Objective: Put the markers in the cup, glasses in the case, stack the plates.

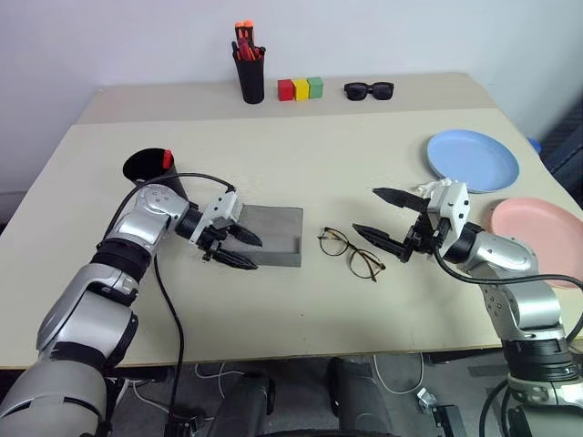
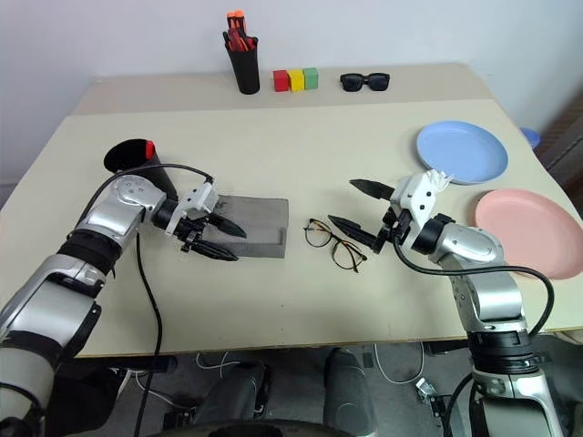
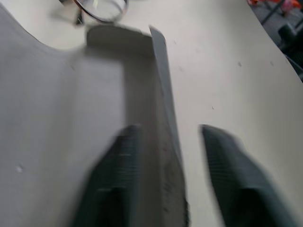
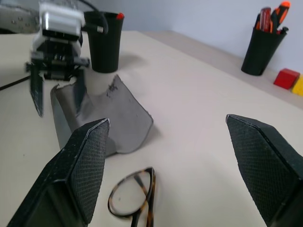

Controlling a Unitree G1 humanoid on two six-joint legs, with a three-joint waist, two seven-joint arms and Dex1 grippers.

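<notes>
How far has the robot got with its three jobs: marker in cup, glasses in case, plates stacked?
Done: the marker stands in the cup. In hand: the grey case lies open with the left gripper open at its edge, and the right gripper is open beside the glasses, which lie on the table outside the case. Left: the blue plate and pink plate sit side by side, unstacked.

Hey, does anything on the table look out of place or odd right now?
Nothing is spilled or damaged. The glasses lie with their arms folded beside the open grey case, and the blue plate and pink plate sit side by side, unstacked.
</notes>
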